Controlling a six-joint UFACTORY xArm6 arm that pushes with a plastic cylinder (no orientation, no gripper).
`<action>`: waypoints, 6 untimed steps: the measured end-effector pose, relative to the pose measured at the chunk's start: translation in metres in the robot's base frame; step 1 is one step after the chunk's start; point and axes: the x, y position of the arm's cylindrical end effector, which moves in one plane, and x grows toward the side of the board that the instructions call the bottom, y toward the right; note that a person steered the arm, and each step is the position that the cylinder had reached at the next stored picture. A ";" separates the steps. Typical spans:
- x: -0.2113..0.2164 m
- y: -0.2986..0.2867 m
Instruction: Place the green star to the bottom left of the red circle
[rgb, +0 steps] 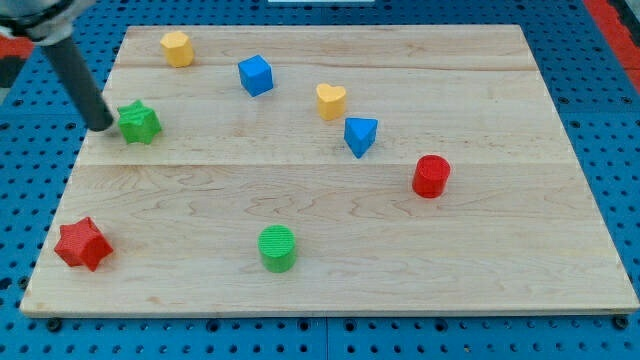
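The green star (139, 122) lies at the view's left on the wooden board (330, 260). The red circle (431, 176) stands at the view's right of centre, far from the star. My tip (103, 126) rests just left of the green star, touching or nearly touching its left side. The dark rod rises from the tip toward the view's top left corner.
A yellow hexagon block (177, 48) sits at the top left, with a blue cube (255, 75) to its right. A yellow heart (331, 100) and a blue triangle block (360, 135) lie mid-board. A green circle (277, 248) and a red star (82, 244) lie near the bottom.
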 end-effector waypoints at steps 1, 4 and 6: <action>-0.001 0.051; -0.007 0.087; 0.093 0.223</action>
